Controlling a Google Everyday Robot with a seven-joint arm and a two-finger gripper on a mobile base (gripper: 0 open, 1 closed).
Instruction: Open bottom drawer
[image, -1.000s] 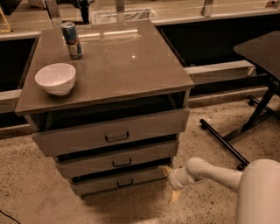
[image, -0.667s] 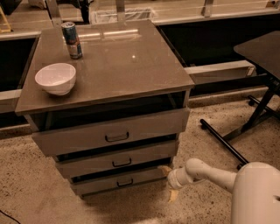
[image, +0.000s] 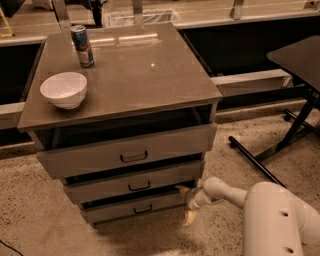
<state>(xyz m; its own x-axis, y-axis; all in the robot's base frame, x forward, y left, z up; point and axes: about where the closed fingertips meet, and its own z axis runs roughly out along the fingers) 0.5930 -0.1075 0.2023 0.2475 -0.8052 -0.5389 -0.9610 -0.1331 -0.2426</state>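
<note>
Nearer the cabinet now than a second ago, the white arm (image: 280, 220) has slid leftward and brought the gripper (image: 186, 203) up to the right end of the drawer stack; the drawers themselves have not shifted. The gripper sits low by the floor, below the worktop's (image: 150, 85) front right corner. Its two tan fingertips (image: 181, 189) stand apart, one up by the right end of the bottom drawer (image: 110, 213), the other pointing down at the speckled floor (image: 40, 220). Whether the upper tip touches the drawer I cannot tell.

That bottom drawer is the lowest of three, set back furthest beneath the middle drawer (image: 100, 187) and the top drawer (image: 80, 162), with a dark gap above its front and its small black handle (image: 143, 209) free. On the worktop a white bowl (image: 63, 89) rests near the front left corner, and a can (image: 82, 46) stands by the back left corner.
</note>
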